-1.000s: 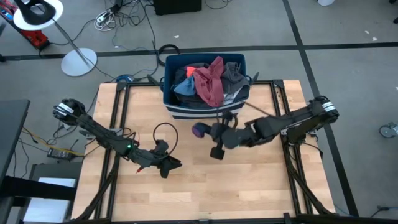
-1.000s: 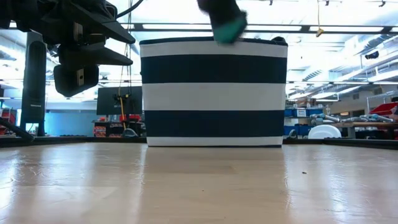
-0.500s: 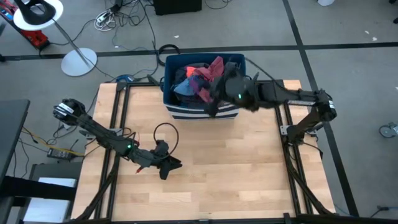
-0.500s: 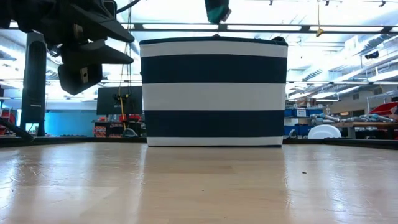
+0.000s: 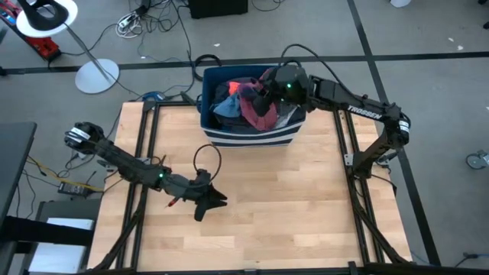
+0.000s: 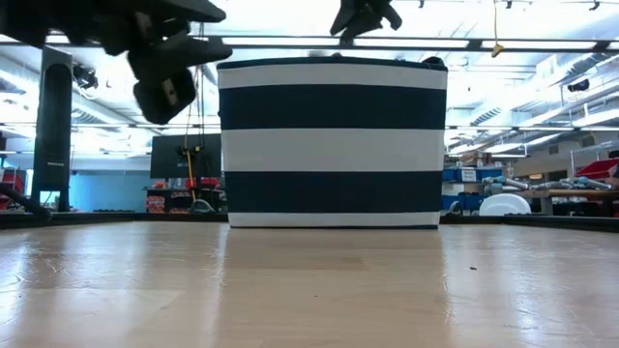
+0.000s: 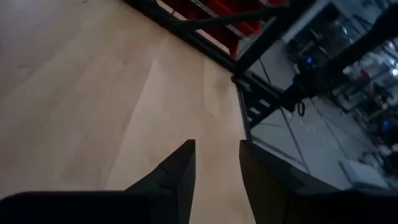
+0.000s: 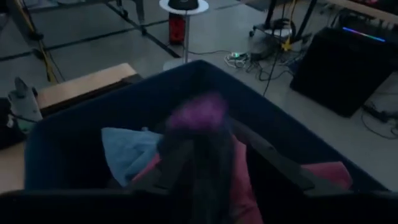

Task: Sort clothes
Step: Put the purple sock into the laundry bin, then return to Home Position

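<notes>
The blue bin with white stripes (image 5: 248, 136) (image 6: 334, 145) stands at the table's far edge. It holds clothes: a maroon piece (image 5: 257, 109), a blue one (image 5: 228, 109), an orange-red one (image 5: 233, 85) and a grey one (image 5: 288, 107). My right gripper (image 5: 267, 93) (image 8: 217, 155) hangs over the bin (image 8: 124, 93), fingers spread, with a dark sock with a purple end (image 8: 200, 118) between them. My left gripper (image 5: 218, 200) (image 7: 217, 162) is open and empty well above the bare table, left of the middle. My right gripper has the dark sock's body (image 8: 208, 171) between its spread fingers, above the clothes in the bin. The sock is blurred, and I cannot tell whether the fingers touch it.
A black cable loop (image 5: 205, 157) rises from my left arm. Dark frame rails (image 5: 348, 153) run along the table's left and right sides. The wood in front of the bin (image 5: 283, 198) is bare. A lamp base (image 5: 97, 76) and cables lie on the floor beyond.
My right gripper has swung from the table's middle toward the far edge and risen, carrying the dark sock with the purple end over the bin. My left gripper has rolled a little about its own line, rising slightly.
</notes>
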Tool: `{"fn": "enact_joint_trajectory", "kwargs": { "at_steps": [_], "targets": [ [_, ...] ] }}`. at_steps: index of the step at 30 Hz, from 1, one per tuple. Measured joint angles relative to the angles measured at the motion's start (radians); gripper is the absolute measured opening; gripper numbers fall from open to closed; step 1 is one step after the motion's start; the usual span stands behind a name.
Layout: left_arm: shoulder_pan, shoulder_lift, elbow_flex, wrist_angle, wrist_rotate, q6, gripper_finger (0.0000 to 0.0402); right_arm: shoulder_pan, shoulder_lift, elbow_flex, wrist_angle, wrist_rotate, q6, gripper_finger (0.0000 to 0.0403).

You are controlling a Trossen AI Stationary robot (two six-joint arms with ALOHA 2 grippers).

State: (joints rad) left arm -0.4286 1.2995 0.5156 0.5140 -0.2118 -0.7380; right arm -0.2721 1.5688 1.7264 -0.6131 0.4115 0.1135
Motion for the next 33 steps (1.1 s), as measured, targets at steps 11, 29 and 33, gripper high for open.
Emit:
{"fn": "enact_joint_trajectory", "kwargs": {
  "at_steps": [11, 29, 33],
  "targets": [
    [0.23, -0.024, 0.0, 0.029, 0.382, 0.247, 0.0129, -0.002, -0.006, 0.0, -0.195, -0.01, -0.002, 0.0224],
    [0.409, -0.465, -0.247, -0.167, 0.199, 0.44, 0.0129, 0.148, -0.077, 0.0, -0.567, -0.014, 0.045, 0.0219],
    [0.439, -0.569, -0.325, -0.162, 0.23, 0.44, 0.0129, 0.205, -0.143, 0.0, -0.58, -0.015, 0.106, 0.0217]
  ]
}}
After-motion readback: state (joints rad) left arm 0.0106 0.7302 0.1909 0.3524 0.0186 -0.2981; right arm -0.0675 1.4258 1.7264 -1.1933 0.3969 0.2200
